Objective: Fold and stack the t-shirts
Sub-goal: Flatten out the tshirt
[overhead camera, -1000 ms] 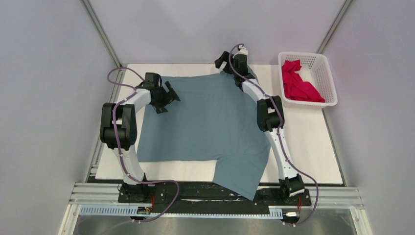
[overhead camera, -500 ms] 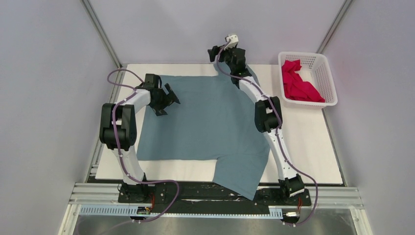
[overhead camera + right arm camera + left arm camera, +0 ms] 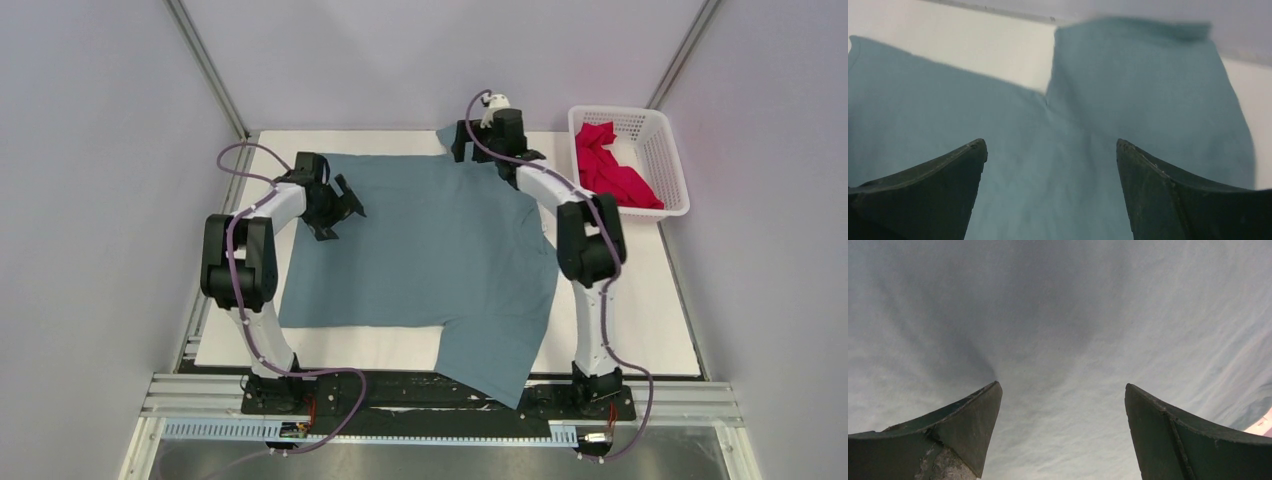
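On the white desk [image 3: 640,290], spread out flat: the blue-grey t-shirt [image 3: 430,250], with one sleeve hanging over the near edge. In the white basket [image 3: 655,150] at the far right, all bunched up: the bright pink t-shirt [image 3: 610,178].

Left tool [image 3: 343,205] wide open, low over the left side of the blue cloth, holding nothing. Right tool [image 3: 462,142] wide open too, at the far edge above a sleeve [image 3: 1143,100], holding nothing.

Soft, light cloth, most likely floppy and quick to sag and wrinkle when lifted. No hard part to grab. Best to pinch an edge or a corner, up by the sleeve and shoulder, one pinch on each side, then lift both together to keep the fold straight. Easy to lose if only a thin bit gets pinched, so better to take a good bite of cloth.

Folding not begun yet, by the look of it, with the pink one to do after
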`<state>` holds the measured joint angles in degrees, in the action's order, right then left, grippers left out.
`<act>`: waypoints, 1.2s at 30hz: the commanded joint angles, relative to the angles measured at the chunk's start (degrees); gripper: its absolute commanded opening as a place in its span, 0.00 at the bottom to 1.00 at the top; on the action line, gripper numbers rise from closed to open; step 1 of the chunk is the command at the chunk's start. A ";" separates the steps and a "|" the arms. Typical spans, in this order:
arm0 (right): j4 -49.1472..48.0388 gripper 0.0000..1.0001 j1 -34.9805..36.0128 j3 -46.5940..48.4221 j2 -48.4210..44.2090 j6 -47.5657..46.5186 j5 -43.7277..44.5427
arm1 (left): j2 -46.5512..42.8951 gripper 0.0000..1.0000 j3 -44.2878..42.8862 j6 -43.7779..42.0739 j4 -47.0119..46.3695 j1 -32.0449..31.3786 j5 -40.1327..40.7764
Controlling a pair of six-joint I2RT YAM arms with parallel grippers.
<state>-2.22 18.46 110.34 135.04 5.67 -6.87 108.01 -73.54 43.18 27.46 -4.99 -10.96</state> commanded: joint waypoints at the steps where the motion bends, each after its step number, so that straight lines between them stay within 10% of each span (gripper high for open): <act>1: 7.51 1.00 -0.42 -18.80 -20.34 9.48 1.98 | -7.29 1.00 -0.94 -1.78 2.43 0.15 5.52; 8: 14.23 1.00 -2.66 -35.34 -29.02 14.34 6.66 | -6.21 1.00 -4.86 -3.30 4.38 2.56 6.30; 24: 19.71 1.00 -8.00 -29.30 -15.22 20.61 7.83 | 5.65 1.00 -15.87 -4.48 8.10 6.67 -5.39; 36: 20.87 1.00 -9.96 -22.21 -11.45 24.42 8.07 | 27.07 1.00 -48.05 -6.40 30.70 8.05 -12.01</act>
<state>16.34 9.41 86.00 120.64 27.75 0.10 131.46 -114.02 38.00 48.97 2.17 -19.66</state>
